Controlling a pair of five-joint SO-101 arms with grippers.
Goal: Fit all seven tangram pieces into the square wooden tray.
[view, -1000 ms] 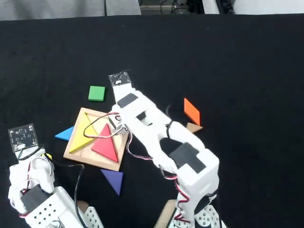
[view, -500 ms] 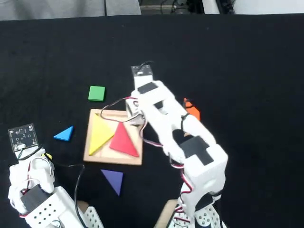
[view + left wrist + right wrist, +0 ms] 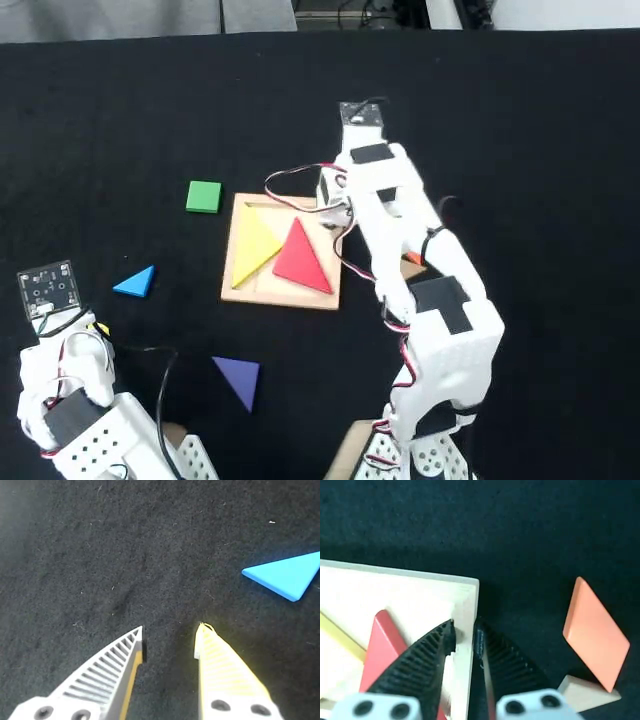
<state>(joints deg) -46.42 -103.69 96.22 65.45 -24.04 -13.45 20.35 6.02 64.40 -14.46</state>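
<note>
high: overhead, far | wrists: close, downward | high+right share: tray (image 3: 283,298) corner

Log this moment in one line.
right gripper: shut on tray | left gripper: open, above table | in tray: yellow triangle, red triangle | loose: green square, blue triangle, purple triangle, orange piece, tan piece

Right gripper pinching, left gripper gaping

My right arm (image 3: 410,270) is stretching far forward from its base, wrist tipping down, and my right gripper (image 3: 465,625) is clamping its fingers (image 3: 425,660) close together, one on each side of the tray (image 3: 472,597) wall. My left arm (image 3: 70,400) is sitting folded low by its base, my left gripper (image 3: 170,630) hanging with jaws apart.
</note>
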